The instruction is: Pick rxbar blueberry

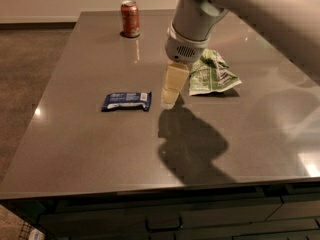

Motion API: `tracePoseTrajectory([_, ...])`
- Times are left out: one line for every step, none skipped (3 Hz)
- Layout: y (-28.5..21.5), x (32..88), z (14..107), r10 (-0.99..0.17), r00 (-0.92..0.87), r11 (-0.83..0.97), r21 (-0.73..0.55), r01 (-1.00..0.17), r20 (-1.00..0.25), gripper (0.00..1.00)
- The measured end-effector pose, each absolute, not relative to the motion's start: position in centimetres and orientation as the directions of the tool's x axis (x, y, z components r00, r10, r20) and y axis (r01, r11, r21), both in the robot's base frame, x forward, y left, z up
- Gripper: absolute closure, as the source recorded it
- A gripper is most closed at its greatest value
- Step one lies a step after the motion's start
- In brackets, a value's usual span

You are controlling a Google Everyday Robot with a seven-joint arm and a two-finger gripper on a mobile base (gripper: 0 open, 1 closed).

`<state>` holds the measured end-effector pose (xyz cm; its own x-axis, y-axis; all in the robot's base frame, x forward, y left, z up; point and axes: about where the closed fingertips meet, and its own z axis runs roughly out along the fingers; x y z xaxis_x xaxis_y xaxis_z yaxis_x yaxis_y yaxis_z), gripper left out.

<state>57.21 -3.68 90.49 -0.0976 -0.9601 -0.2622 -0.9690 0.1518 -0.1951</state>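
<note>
The bar (126,101) lies flat on the grey table (85,154), a little left of the middle of the frame, with its long side running left to right. Nothing touches it.

The gripper (169,102) hangs from the arm (250,9) that comes in from the upper right. Its pale tip is near the middle of the frame, just to the right of the bar's right end and not touching it. Whether the gripper is open or closed I cannot tell, and it holds nothing that I can see. Its dark shadow (192,144) falls on the table below it, toward the bottom of the frame.

A green-and-white bag (213,75) lies right of the gripper, and a red can (130,18) stands at the upper left, well apart from the bar.

I judge the step in hand is the approach: the gripper is close to the bar, but the grasp is not yet made. The next move, I think, calls for a short shift to the left, until the gripper stands over the bar's middle. Then it should go down and close across the narrow side of the wrapper. Because the bar is thin and flat, the gripper must come very low, nearly to the table.
</note>
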Motion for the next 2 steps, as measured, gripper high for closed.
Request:
tracePoseTrajectory([-0.3, 58.2, 88.9, -0.966, -0.059, 0.108, -0.183, -0.977, -0.252, 0.00])
tracePoseTrajectory([2.4, 58.6, 86.7, -0.977, -0.020, 0.055, -0.162, -0.985, -0.215, 0.00])
